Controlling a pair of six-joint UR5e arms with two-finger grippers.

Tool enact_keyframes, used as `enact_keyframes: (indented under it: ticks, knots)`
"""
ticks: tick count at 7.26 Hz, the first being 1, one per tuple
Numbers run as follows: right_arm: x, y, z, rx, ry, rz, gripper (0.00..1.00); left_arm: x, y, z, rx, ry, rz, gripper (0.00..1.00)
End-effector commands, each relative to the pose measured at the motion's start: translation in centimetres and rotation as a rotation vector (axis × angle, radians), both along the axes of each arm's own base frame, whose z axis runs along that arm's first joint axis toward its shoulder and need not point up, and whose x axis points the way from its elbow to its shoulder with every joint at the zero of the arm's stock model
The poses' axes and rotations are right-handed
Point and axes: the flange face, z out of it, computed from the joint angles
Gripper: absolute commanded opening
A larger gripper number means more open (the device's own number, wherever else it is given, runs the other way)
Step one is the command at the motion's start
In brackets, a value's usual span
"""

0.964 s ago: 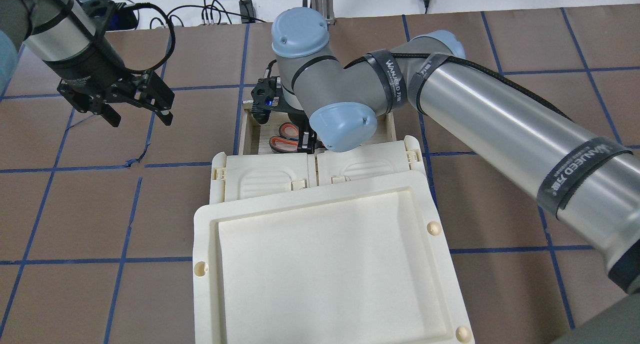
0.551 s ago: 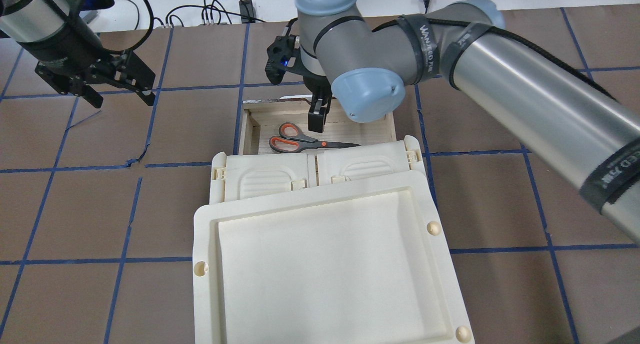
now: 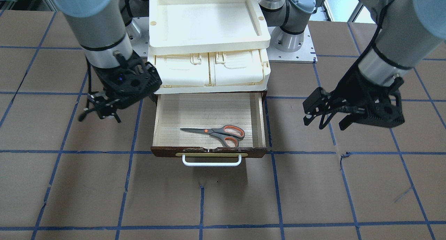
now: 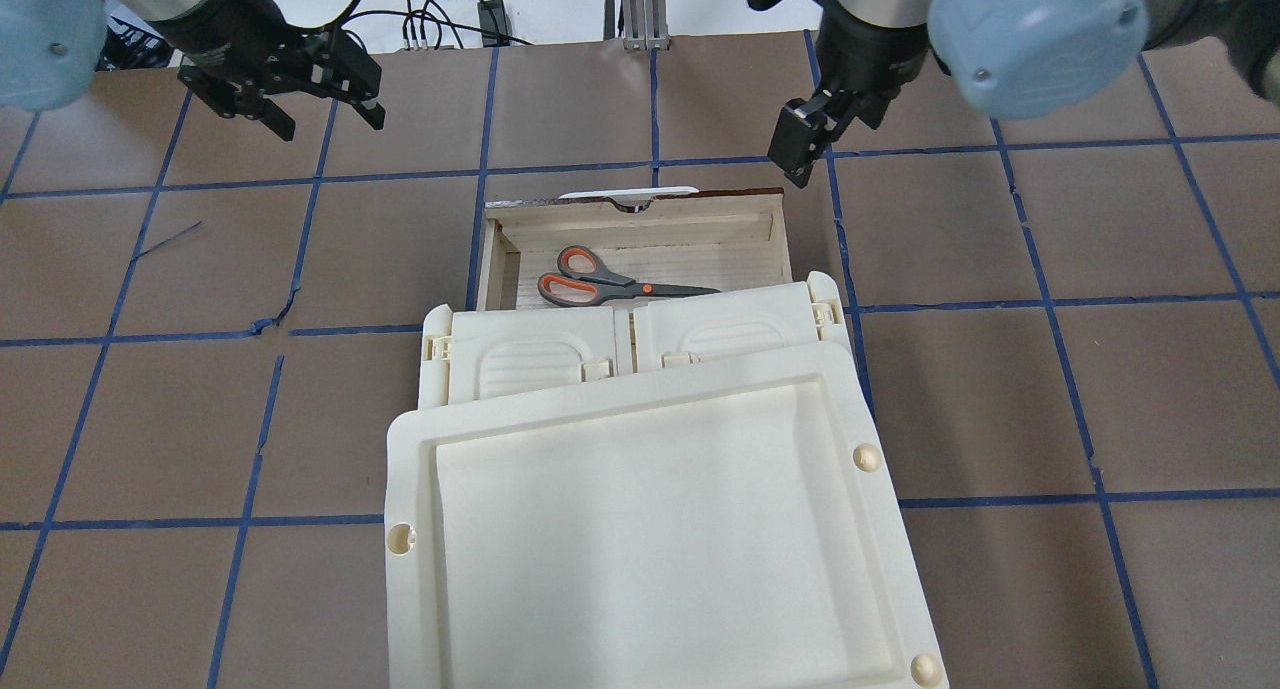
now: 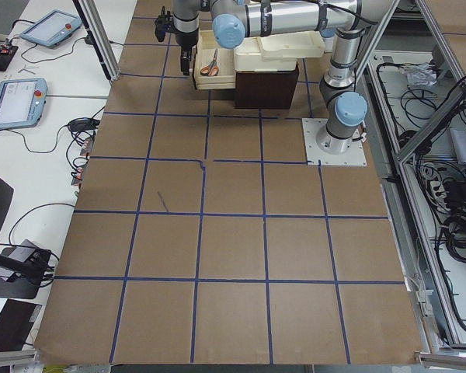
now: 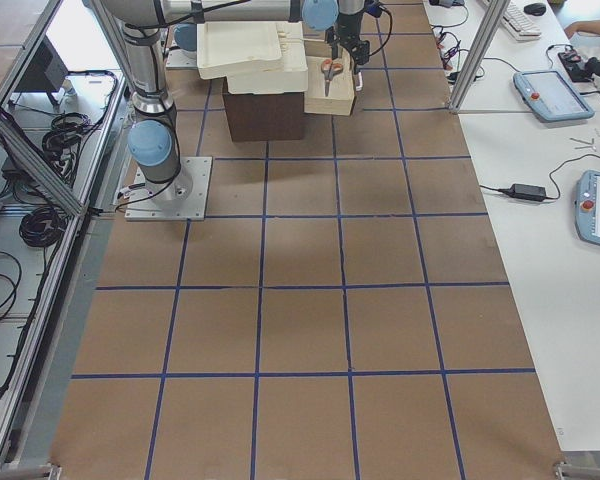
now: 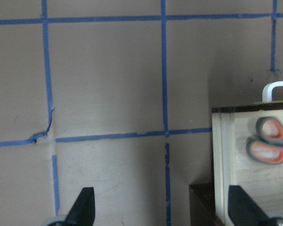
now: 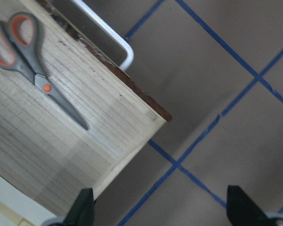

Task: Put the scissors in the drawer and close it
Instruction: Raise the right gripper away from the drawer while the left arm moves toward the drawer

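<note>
The scissors (image 4: 610,281) lie flat in the open drawer (image 4: 640,216), orange-lined loops toward my left; they also show in the front view (image 3: 217,132). The drawer's dark front (image 3: 209,152) with its white handle (image 3: 211,162) is pulled out from under the cream case. My right gripper (image 4: 797,152) hangs open and empty above the table just past the drawer's front right corner, as the right wrist view (image 8: 160,212) shows. My left gripper (image 4: 325,117) is open and empty, high over the far left of the table, well away from the drawer; it also shows in the front view (image 3: 325,123).
A cream latched case (image 4: 540,354) sits over the drawer's cabinet, with a cream tray (image 4: 410,529) on top of it. Cables (image 4: 440,19) lie along the far table edge. Brown table with blue tape lines (image 4: 1040,299) surrounds the cabinet.
My right gripper rose out of the drawer, leaving the scissors there, and moved right past the drawer's front corner. My left gripper moved toward the far edge.
</note>
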Motion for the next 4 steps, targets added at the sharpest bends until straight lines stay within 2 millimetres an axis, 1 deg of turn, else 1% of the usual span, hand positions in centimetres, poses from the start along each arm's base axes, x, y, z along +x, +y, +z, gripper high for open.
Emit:
enact_keyframes:
  ticks: [1,2,3,4]
  knots:
    - [-4.8,3.6,4.2,0.023,0.055,-0.298,1.00,-3.9,-4.0,-6.0,0.010,0.045,0.015,1.00]
    - [-5.0,5.2,5.5,0.027,0.050,-0.446,1.00,-5.9,-4.9,-9.0,0.046,0.051,0.017,1.00]
    - [-5.1,5.9,5.3,0.061,0.058,-0.443,1.00,-6.0,-5.6,-10.4,0.039,0.051,0.009,1.00]
    - [-5.2,6.1,4.2,0.077,0.046,-0.452,1.00,-6.0,-5.9,-11.1,0.043,0.050,0.005,1.00]
